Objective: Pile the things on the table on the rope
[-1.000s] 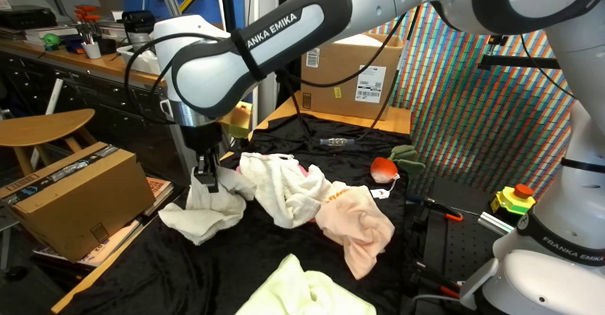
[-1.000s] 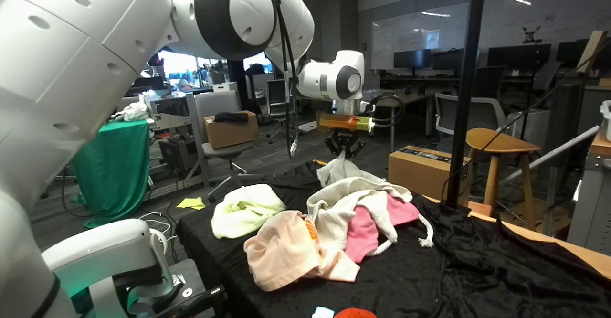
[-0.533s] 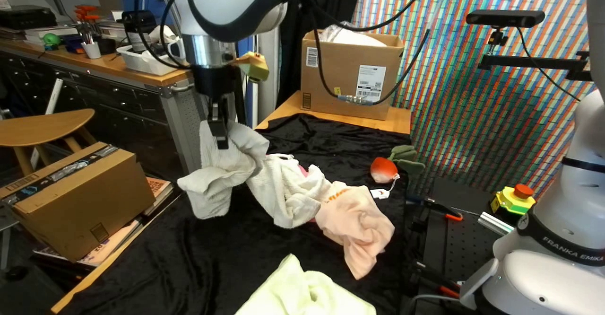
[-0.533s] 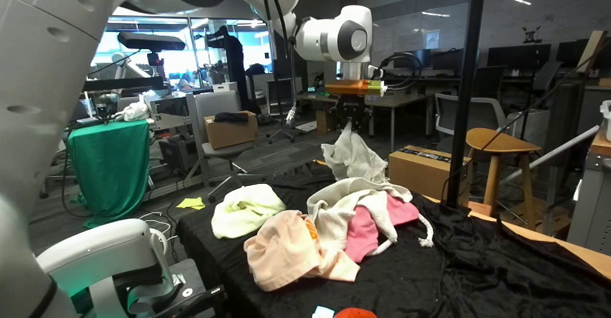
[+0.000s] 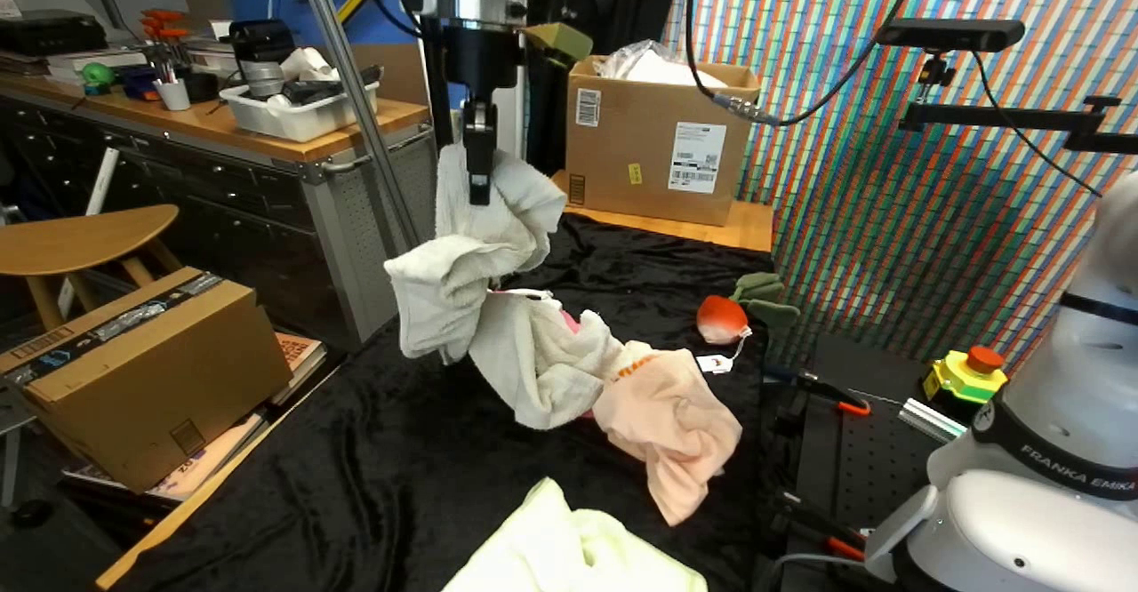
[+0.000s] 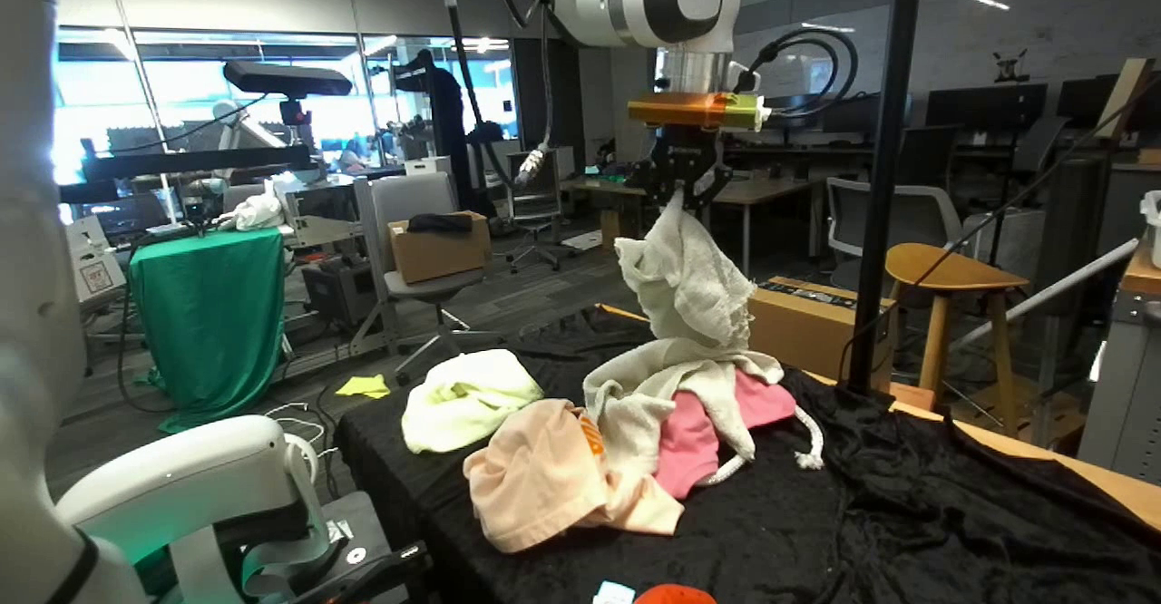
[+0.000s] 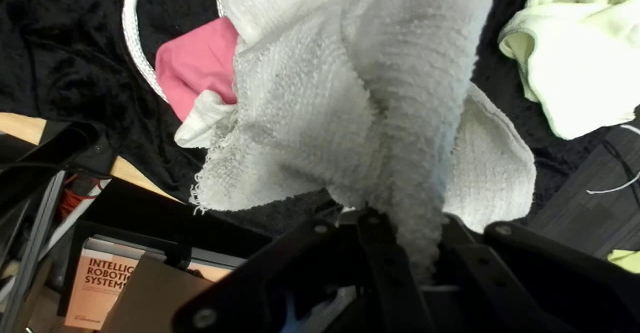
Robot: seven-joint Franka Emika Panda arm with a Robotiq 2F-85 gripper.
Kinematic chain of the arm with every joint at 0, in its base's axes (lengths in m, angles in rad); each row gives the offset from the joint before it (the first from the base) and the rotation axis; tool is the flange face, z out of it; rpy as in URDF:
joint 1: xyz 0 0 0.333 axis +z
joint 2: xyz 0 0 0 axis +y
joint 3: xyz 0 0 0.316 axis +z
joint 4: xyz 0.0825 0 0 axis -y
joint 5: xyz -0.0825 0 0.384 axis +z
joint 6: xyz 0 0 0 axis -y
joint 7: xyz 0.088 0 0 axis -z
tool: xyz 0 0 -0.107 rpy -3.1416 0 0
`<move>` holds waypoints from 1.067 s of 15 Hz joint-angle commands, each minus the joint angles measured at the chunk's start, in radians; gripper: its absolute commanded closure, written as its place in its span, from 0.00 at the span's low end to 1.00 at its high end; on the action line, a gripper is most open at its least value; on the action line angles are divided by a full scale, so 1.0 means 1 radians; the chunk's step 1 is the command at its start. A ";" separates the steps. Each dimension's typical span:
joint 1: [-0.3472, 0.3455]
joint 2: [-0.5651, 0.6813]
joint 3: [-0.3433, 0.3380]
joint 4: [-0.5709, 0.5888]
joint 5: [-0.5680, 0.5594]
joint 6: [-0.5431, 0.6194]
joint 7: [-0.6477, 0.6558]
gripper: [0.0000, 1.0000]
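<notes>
Your rag [image 6: 687,276] is up in the air near the white cloth [image 6: 621,423], with your gripper [image 6: 680,194] pinching one bunched end. Looks light, soft and floppy, so that end should hold fine, but the loose hem could snag the rope [image 6: 818,439].

In an exterior view, "FRANKA EMIKA" on the black band [image 5: 1053,465] round the arm base [image 5: 1058,361], beyond the right edge of the desk [image 5: 356,503]. Wrist view: orange book [image 7: 95,295] past the desk's wooden edge, title reads "INTELLIG", "ROBOTIC", "SYSTEM", line ends cut off by a brown carton [image 7: 155,295]. Too small to read: white labels [image 5: 698,158] on the cardboard box [image 5: 640,134] at the desk's far edge, white tag [image 5: 714,364] near its right edge; orange marks [image 5: 636,367] on the peach rag [image 5: 671,414], can't tell if letters.
</notes>
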 commanded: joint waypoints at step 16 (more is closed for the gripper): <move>-0.018 -0.275 -0.124 -0.270 0.108 -0.062 -0.165 0.42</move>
